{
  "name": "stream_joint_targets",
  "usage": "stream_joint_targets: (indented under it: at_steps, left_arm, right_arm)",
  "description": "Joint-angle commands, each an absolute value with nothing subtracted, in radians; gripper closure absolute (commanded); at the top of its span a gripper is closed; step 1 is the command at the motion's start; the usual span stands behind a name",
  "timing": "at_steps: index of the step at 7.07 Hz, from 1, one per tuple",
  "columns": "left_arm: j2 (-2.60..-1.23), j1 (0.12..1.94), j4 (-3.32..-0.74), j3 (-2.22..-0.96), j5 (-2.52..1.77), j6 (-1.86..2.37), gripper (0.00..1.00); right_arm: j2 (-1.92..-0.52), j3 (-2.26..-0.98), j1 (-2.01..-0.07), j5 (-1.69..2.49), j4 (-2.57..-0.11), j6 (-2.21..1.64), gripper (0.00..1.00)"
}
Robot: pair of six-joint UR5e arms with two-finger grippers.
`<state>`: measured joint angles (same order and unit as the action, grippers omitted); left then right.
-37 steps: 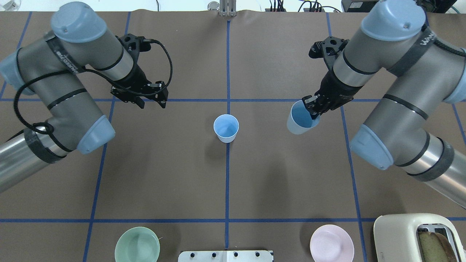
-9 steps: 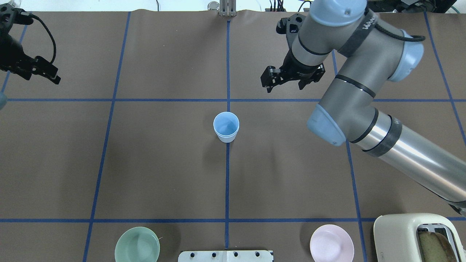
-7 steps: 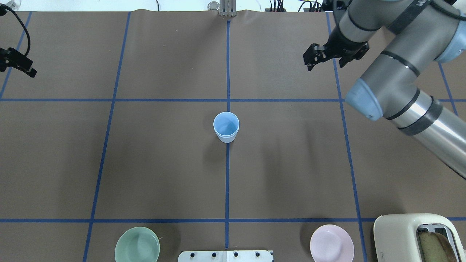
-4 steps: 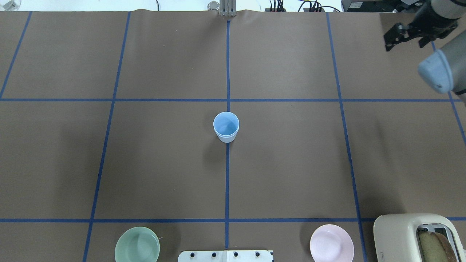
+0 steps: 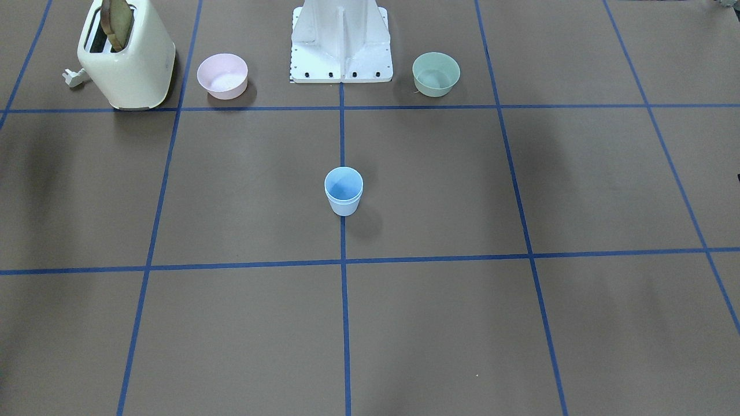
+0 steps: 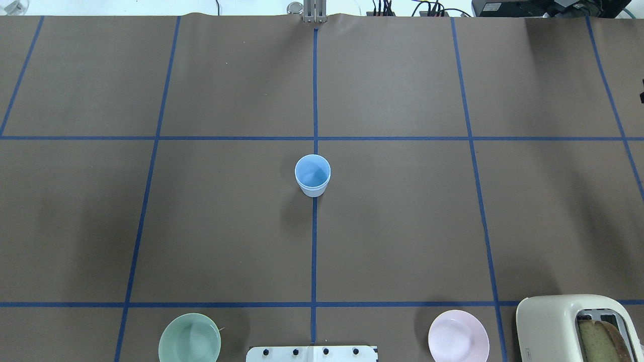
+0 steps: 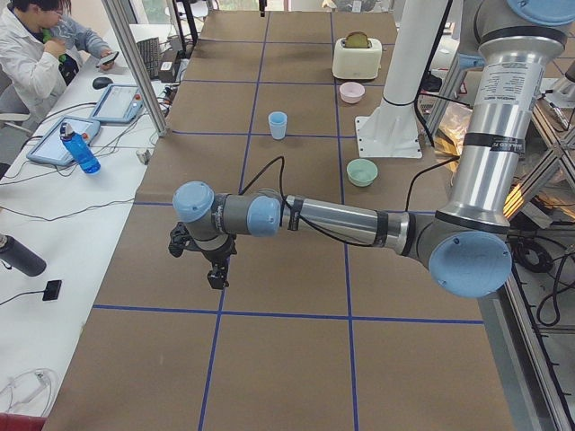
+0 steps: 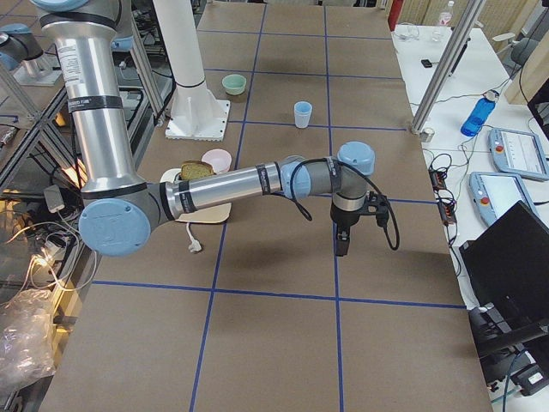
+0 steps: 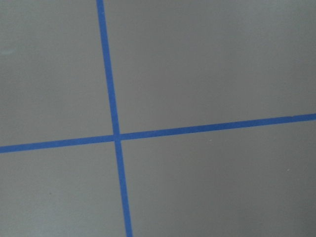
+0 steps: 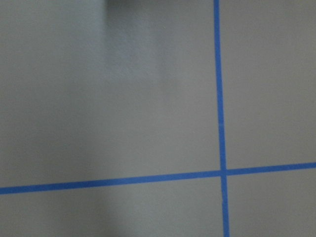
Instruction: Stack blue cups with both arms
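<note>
Blue cups (image 6: pixel 312 176) stacked — (arms (image 7: pixel 341 218) side-view only)

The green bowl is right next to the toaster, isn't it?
No, the pink bowl is next to the toaster. The green bowl sits on the other side of the white base. The front-facing view shows it.

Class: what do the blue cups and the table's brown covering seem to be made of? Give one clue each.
Blue cups: probably plastic, smooth with a soft sheen, thin even rim. Brown covering: probably paper, matt, with a wavy far edge.
</note>
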<state>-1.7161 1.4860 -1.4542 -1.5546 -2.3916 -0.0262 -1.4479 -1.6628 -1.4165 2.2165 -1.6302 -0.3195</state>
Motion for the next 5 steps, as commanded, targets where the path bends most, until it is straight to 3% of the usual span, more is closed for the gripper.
stream_joint_targets:
  at_steps: [1,5]
  left_arm:
    - [-1.665,1.497,-1.451,-1.558,-2.395,-0.077,0.0]
    - [-1.651,1.497,-1.456,-1.56,-2.388,-0.078,0.0]
  right_arm:
    - [-1.541,-1.661,-1.469,2.263,-1.621,-0.298,0.0]
    - [-1.549,-1.672,-1.482,2.267,-1.621,-0.299,0.0]
